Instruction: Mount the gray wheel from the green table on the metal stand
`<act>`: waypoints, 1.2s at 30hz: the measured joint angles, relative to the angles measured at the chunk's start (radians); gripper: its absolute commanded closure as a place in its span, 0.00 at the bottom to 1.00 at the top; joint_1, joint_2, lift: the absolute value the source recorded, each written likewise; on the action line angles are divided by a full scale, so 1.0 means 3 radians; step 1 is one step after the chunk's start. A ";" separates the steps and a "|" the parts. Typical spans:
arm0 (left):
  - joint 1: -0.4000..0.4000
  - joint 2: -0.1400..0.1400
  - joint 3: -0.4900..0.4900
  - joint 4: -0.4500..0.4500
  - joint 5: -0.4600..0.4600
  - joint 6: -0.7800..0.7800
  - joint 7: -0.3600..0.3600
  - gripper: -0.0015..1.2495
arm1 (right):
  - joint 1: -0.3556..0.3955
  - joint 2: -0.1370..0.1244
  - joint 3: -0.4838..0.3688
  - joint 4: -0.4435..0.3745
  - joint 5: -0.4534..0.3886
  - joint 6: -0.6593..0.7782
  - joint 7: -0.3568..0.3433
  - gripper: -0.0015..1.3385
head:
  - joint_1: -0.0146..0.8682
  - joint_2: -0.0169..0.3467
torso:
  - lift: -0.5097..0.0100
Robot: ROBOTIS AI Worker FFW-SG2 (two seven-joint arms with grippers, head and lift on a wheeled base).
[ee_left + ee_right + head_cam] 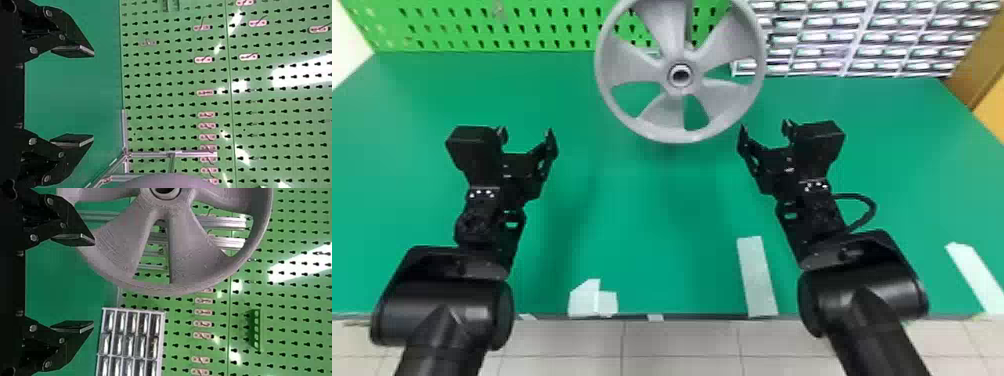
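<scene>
Wheel (664, 117), gray and upright, is at my twelve o'clock beyond the green table's middle, in front of the metal stand (172, 154); whether its bore is seated I cannot tell. I judge it stiff, moderately light for its breadth, and a little slippery where the surface is smooth. For any lift or correction I would take its rim (602, 70) at nine and three o'clock, with both pincers, rather than hook the broad spokes or crowd the hub (668, 75). My left gripper (527, 136) is toward ten o'clock, my right gripper (764, 131) toward one, both spread open with nothing between the fingers. Around the work, the table (657, 200) stretches wide beneath me, the green pegboard (522, 22) rises from eleven to twelve, and the drawer cabinet (852, 52) sits at one. That cabinet and the stand's rails could catch my right fingers behind the rim. Pale tape (757, 275) lies flat at the near edge, toward four o'clock, and blocks nothing.
</scene>
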 measured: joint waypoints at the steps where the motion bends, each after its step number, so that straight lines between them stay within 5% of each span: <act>1: 0.0002 0.0000 0.0001 0.0000 -0.0004 0.0001 0.0000 0.39 | 0.0004 0.0000 -0.0002 0.0000 0.0001 0.0004 0.0000 0.38 | 1.00 0.19 | 0.79; 36: -0.0009 0.0000 0.0023 -0.0001 -0.0038 0.0005 0.0000 0.39 | 0.0033 0.0034 -0.0099 0.0000 0.0010 0.0082 0.0000 0.38 | 1.00 0.19 | 0.79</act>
